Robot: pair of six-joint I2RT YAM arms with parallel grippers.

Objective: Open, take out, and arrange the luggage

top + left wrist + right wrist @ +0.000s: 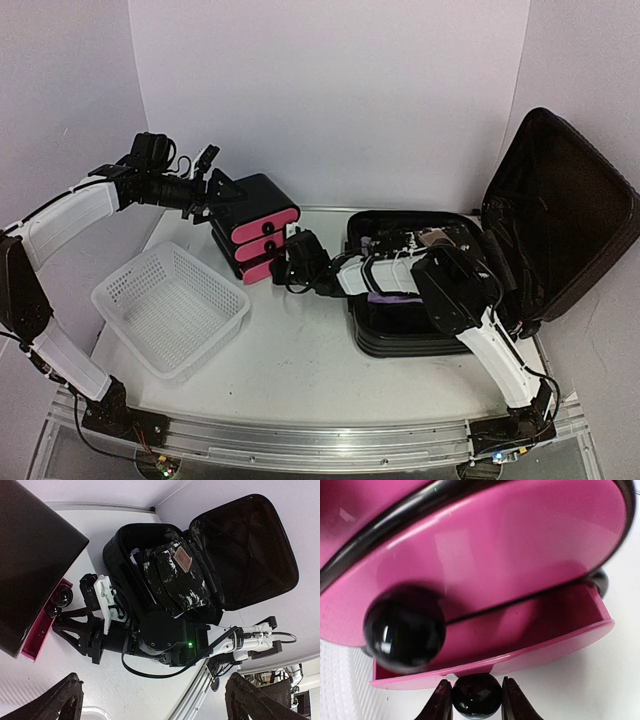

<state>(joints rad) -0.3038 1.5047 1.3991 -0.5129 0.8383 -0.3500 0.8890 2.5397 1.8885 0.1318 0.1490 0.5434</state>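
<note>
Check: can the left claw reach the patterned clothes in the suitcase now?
Probably not cleanly. The suitcase stands open, clothes uncovered, but the right arm lies between them and the left claw, with the right claw shut on a drawer knob.

place: robot lab test cell | cues: white backdrop panels (330,100), white table (330,375), aluminium mounting rail (320,442) at near edge

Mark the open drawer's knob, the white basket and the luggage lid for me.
open drawer's knob (476,694): right wrist view, centre of the black ball.
white basket (212,344): top view, near side wall.
luggage lid (560,215): top view, inner lining of the raised lid.
</note>
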